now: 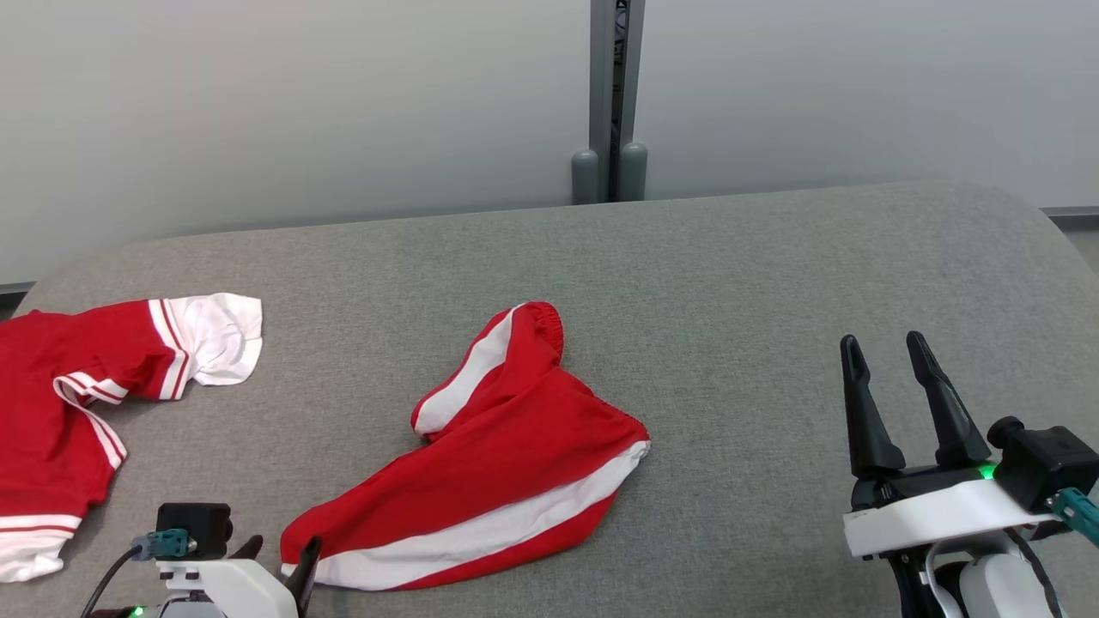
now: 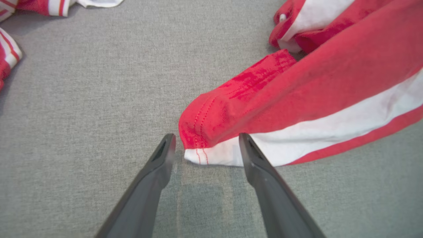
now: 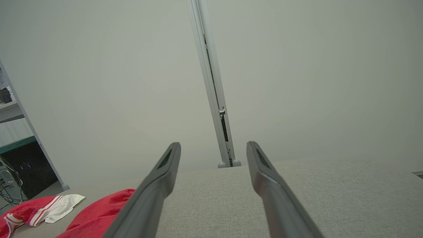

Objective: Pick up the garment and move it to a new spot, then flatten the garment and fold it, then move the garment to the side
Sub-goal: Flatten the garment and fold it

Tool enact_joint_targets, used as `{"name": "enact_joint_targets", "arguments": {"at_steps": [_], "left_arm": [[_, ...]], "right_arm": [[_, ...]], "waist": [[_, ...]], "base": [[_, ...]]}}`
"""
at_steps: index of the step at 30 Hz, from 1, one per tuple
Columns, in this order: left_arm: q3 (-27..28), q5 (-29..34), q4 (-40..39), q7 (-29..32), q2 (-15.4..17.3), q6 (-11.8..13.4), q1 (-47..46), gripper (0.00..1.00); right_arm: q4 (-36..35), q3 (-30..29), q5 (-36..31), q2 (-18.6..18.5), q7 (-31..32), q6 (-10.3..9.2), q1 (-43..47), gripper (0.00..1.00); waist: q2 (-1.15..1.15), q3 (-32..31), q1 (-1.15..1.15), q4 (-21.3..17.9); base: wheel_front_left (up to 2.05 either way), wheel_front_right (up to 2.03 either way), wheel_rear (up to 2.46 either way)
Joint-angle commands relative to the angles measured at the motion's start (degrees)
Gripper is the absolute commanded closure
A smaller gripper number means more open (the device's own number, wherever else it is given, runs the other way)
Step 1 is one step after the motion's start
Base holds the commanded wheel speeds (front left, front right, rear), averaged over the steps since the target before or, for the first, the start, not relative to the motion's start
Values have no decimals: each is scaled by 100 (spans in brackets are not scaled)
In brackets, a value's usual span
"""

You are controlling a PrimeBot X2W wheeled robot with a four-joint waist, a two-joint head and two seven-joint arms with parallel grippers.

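The left claw (image 2: 205,145) sits at the near edge of the gray padded bench (image 1: 773,275). Its two dark fingers are spread apart, and the hem corner of the red shorts (image 1: 515,463) lies between their tips, unclamped. The shorts have a white side stripe and lie crumpled mid-bench, waistband toward the far side. Well to the right of the shorts, the right claw (image 1: 884,348) hovers with its fingers apart. A red-and-white jersey (image 1: 51,403) lies left of the shorts. Beyond the shorts, a gray post (image 1: 611,94) rises against the pale wall (image 1: 300,103).
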Motion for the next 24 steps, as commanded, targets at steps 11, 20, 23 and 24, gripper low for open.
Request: {"name": "enact_joint_targets", "arguments": {"at_steps": [11,20,23,24], "left_arm": [[32,513,-745,-1347,-172,278,59,0],[-186,649,-961,-1828,-475,274,-46,0],[-252,639,-936,-1818,-512,255,-44,0],[-268,643,-925,-1818,-531,253,-58,0]], "right_arm": [[1081,797,923,-448,198,13,-398,0],[2594,2117,2276,-1007,1232,13,-1142,0],[2987,2351,2606,-1065,1541,12,-1315,0],[3099,2428,2683,-1083,1620,13,-1355,0]], "waist": [[0,-118,0,670],[0,-72,0,1375],[0,-33,0,1574],[0,-22,0,1636]], "base": [[0,0,0],[0,0,0],[0,0,0],[0,0,0]]}}
